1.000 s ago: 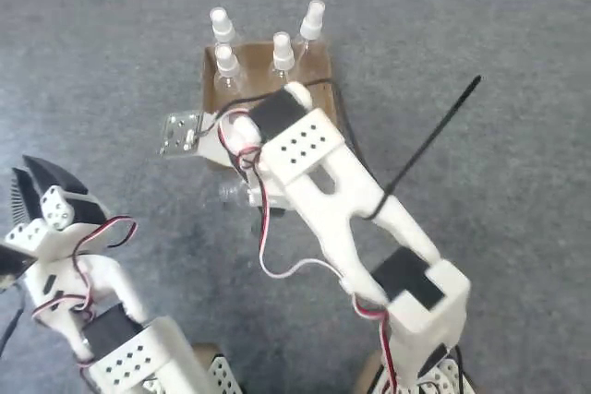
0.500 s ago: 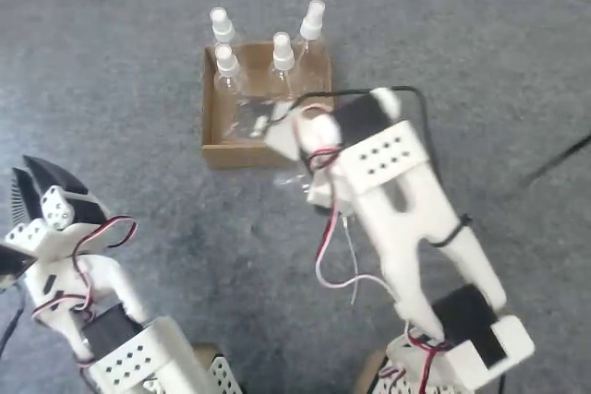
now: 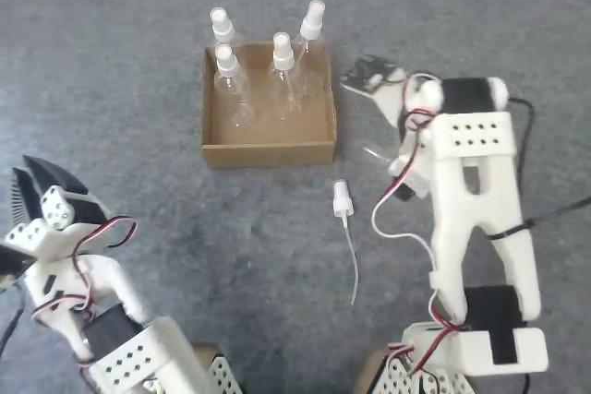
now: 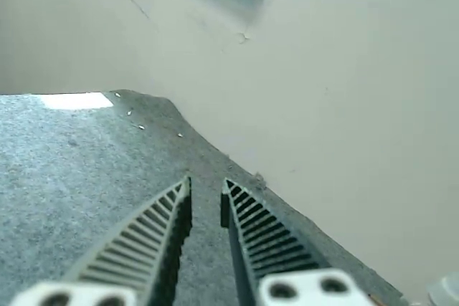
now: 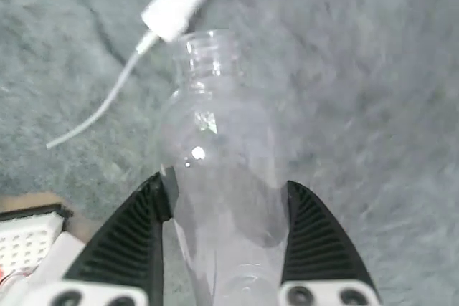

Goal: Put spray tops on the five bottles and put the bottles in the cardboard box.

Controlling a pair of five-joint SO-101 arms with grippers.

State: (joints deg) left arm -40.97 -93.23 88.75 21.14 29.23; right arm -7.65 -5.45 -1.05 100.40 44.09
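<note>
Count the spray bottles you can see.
5. Four capped bottles stand in the cardboard box: two at its far edge, two just nearer. The fifth bottle, uncapped, is in the right claw.

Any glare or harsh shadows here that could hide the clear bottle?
Right wrist view: small bright glints on the uncapped bottle, the carpet showing through it, outline still readable. High view: even light, no hard shadows around the cardboard box. Left wrist view: one bright patch on the far carpet, the wall evenly lit.
</note>
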